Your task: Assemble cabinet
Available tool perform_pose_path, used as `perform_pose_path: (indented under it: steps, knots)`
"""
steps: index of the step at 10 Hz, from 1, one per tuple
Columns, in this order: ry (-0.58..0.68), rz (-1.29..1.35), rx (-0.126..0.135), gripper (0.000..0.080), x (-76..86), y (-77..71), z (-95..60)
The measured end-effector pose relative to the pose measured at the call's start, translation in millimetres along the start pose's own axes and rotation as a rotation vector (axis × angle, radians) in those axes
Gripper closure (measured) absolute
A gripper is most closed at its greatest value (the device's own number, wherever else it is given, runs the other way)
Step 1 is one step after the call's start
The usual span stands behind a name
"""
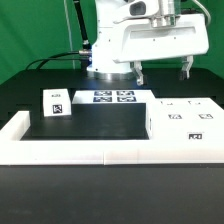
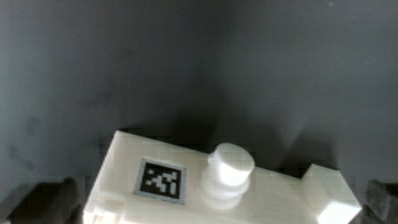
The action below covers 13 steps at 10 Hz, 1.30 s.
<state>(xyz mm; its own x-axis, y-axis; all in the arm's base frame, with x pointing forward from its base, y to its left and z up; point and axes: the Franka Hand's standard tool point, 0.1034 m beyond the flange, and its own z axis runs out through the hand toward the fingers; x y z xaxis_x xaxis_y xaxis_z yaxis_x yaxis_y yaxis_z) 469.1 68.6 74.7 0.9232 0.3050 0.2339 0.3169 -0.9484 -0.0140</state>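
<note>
The hand point(image 1: 162, 75) is hanging up high, both fingers point(image 1: 138, 72) spread wide with nothing between them. My guess is it's lining up over a piece before dropping down, which would explain why it's open that far. Right under it in the wrist view there's a white part point(image 2: 187, 150) with a tag point(image 2: 164, 178) and a round stud point(image 2: 228, 170) poking up. Can't say for sure which piece that is. Probably it's one of the cabinet panels point(image 1: 185, 120) lying flat on the bench point(image 1: 110, 190) at the exterior view's right. They look pushed up against the white rail point(image 1: 60, 150), likely so they don't slide. A small tagged block point(image 1: 57, 103) stands well apart at the exterior view's left, and the marker board point(image 1: 113, 97) lies further back by the arm's base. Nothing looks joined yet, so I'd say it's early days.
</note>
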Motion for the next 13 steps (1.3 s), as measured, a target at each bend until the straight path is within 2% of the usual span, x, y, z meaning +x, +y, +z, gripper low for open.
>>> perform_pose_path:
  steps: [1, 2, 5, 6, 9, 13]
  knots:
    - [0.008, 0.098, 0.002, 0.0002, 0.6, -3.5, -0.1]
    - [0.026, 0.141, 0.001, 0.0002, 1.9, -14.6, 0.6]
    - [0.072, 0.163, -0.023, 0.0002, 4.2, -26.1, 15.2]
    - [0.087, 0.155, -0.033, 0.0002, 3.5, -23.7, 22.1]
    - [0.095, 0.118, -0.037, 0.0002, 2.8, -23.5, 38.5]
    - [0.091, 0.095, -0.040, 0.0002, 4.2, -20.2, 38.2]
